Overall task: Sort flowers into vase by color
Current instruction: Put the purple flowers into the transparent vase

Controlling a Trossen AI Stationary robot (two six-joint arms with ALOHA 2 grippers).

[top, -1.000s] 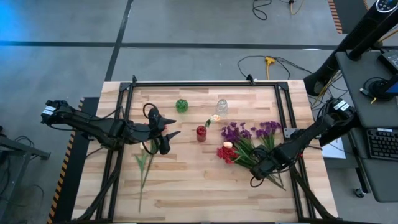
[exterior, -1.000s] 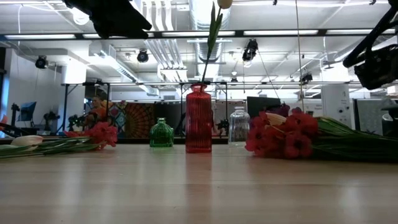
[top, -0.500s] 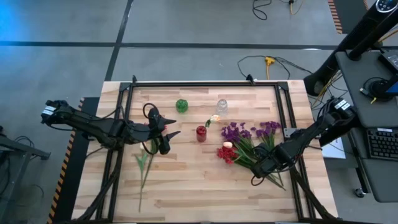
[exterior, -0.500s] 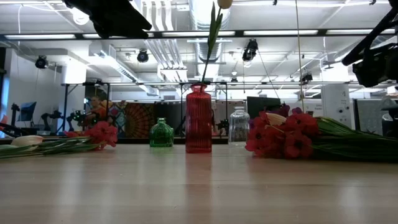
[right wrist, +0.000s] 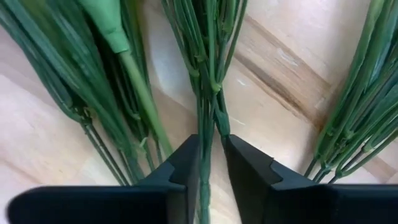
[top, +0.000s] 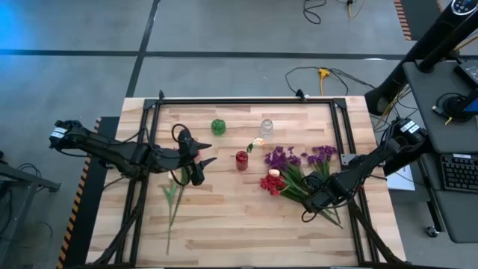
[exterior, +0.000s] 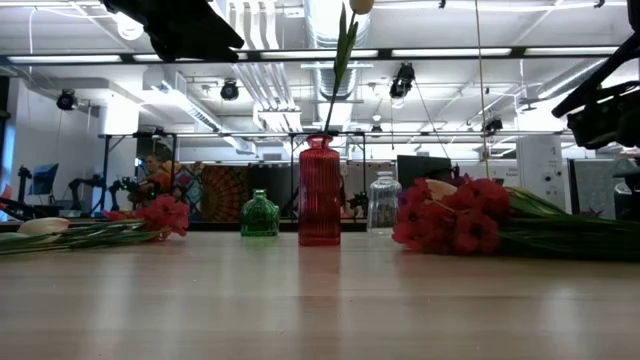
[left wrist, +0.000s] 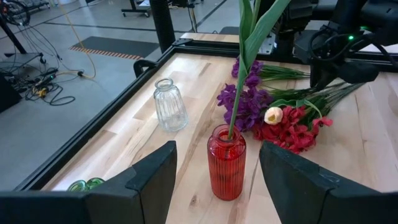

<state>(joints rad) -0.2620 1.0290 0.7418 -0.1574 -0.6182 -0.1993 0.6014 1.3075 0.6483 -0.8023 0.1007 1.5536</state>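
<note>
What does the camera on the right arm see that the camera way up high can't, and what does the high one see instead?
Only the right wrist view shows, up close, the right hand with its fingers closed around a few thin green flower stems lying on the wooden table.

Only the high view shows the ribbed red glass vase holding one cream flower, the small green glass vase, the clear glass vase and the left hand, open.

Both show the green stems, the table and the right hand.
</note>
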